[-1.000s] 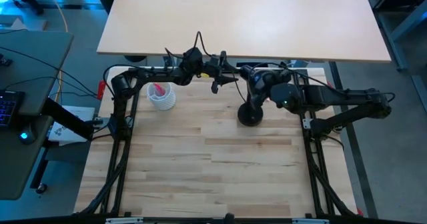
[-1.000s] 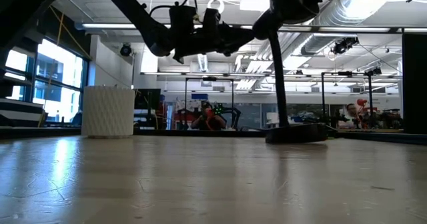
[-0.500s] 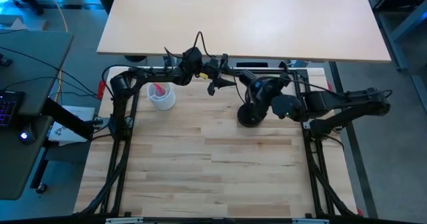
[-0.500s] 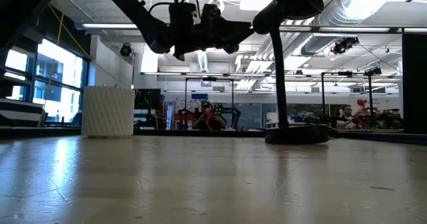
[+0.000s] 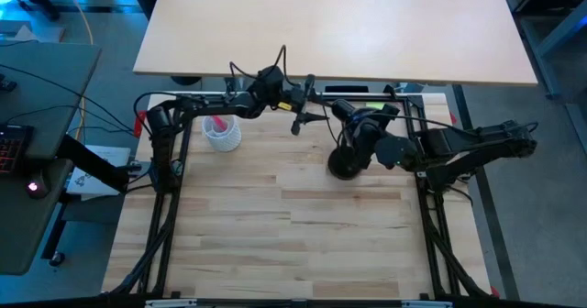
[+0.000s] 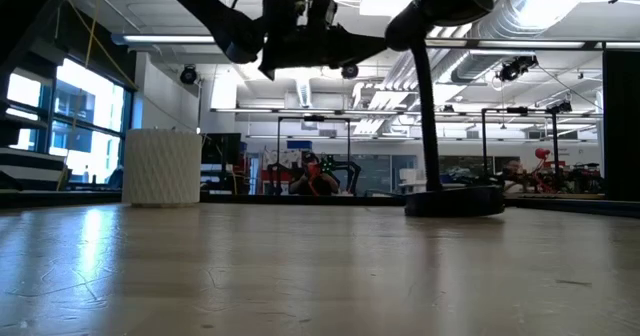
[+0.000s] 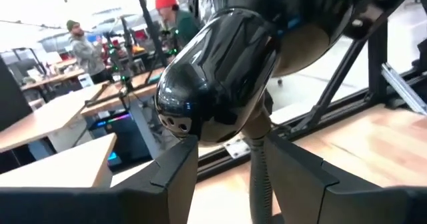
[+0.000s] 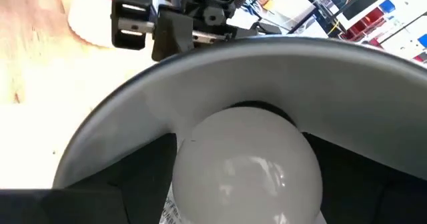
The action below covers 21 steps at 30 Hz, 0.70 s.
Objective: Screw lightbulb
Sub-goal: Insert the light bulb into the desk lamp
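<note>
Gripping the lightbulb (image 8: 247,164) in widely spread jaws, your right gripper (image 5: 367,134) holds it inside the desk lamp's shade (image 8: 267,77), at the table's twelve o'clock. Your left gripper (image 5: 307,111), half-open, is at the back of the lamp's shade. Judging by this, threading is underway; tightening remains.

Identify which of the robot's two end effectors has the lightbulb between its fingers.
The right end effector: its wrist view shows the white lightbulb between its fingers, inside the lamp shade. The left end effector is only at the back of the lamp's shade.
</note>
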{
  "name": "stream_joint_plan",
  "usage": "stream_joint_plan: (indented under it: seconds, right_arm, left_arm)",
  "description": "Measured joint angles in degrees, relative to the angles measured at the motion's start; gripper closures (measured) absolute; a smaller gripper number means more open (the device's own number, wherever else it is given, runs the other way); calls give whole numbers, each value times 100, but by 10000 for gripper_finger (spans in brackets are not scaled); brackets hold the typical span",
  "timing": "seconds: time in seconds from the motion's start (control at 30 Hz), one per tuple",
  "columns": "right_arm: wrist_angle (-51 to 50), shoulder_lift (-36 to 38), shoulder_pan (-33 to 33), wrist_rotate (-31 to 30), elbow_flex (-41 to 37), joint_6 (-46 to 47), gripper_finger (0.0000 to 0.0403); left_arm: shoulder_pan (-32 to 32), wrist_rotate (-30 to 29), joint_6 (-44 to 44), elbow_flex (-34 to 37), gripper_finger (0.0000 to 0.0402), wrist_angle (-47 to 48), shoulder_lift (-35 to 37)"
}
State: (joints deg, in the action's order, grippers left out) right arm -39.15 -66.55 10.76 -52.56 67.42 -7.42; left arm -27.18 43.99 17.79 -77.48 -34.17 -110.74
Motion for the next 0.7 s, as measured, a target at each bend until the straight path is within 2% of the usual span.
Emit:
stream_joint_plan:
  seconds: [0.17,0.33,0.5,0.7]
  right_arm:
    - [31,3,0,0,0,-9,96]
    - [61,-3,-2,71,0,-4,96]
    - [86,-13,-2,92,0,86,96]
    - [90,-118,-72,94,0,418,96]
  left_arm:
    - [-30,-19,4,-441,205,738,-13]
    - [-121,-190,382,-840,175,1706,-6]
    - [-181,-64,397,-839,157,1749,-2]
    - [-262,135,269,-839,155,1678,-2]
